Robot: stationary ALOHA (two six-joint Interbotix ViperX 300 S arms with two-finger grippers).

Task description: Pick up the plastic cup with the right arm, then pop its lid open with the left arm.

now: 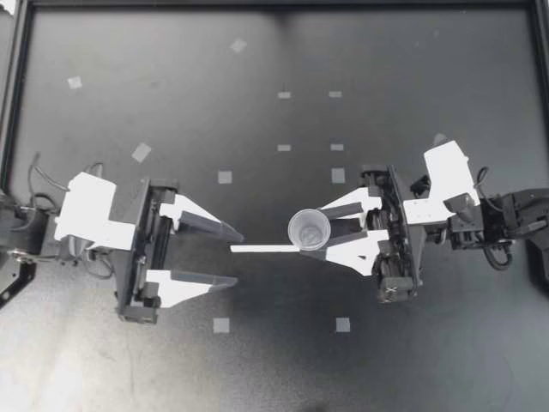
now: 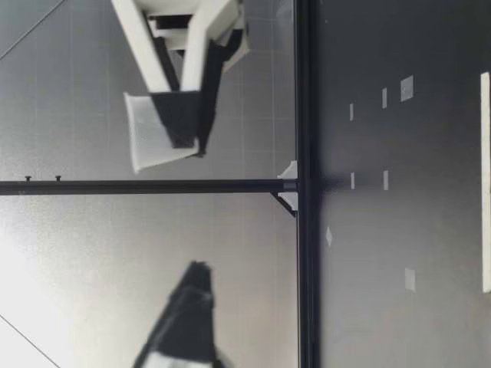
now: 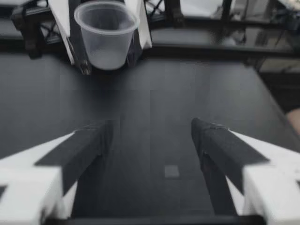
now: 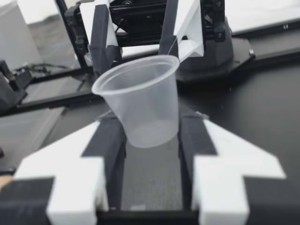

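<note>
Clamping a clear plastic cup (image 1: 307, 228) in the right gripper (image 1: 314, 235) here, pinching its lower wall from both sides and leaving the rim sticking up above the fingers (image 4: 108, 140). Carrying it well clear of the table (image 1: 171, 69), rim up and tilting just a touch going by the low view. Hanging the left gripper (image 1: 238, 257) wide open right across from it, gripping nothing at all, pointing straight at the cup but not touching it. Also showing a thin white strip (image 1: 262, 249) lying flat on the table between the two grippers, with one end running under the cup seen from above.
</note>
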